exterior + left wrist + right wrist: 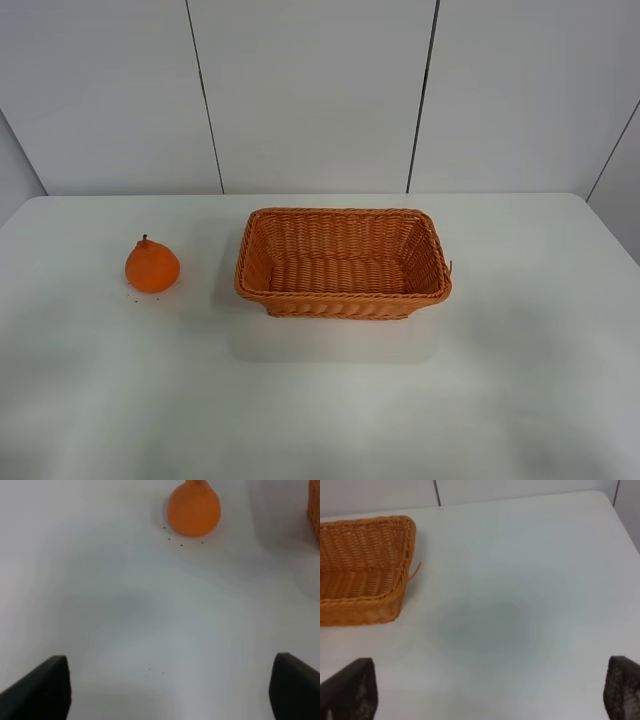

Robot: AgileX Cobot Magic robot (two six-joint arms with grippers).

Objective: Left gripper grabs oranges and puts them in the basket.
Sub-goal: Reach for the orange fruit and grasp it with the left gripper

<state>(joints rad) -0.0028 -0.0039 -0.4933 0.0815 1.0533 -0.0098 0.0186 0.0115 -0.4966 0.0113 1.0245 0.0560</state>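
Observation:
The orange [152,266] sits upright on the white table [320,400], left of the wicker basket [343,262], which holds nothing. No arm shows in the exterior high view. In the left wrist view the orange [193,509] lies well ahead of my left gripper [170,687], whose black fingertips [42,687] stand wide apart over bare table. A sliver of the basket [315,510] shows at that view's edge. My right gripper [487,690] is also open, its fingertips [350,687] spread over bare table, with the basket's corner [365,565] ahead of it.
Small dark specks [180,542] lie on the table around the orange. A loose wicker strand [415,571] sticks out of the basket's side. A pale panelled wall [320,90] runs behind the table's far edge.

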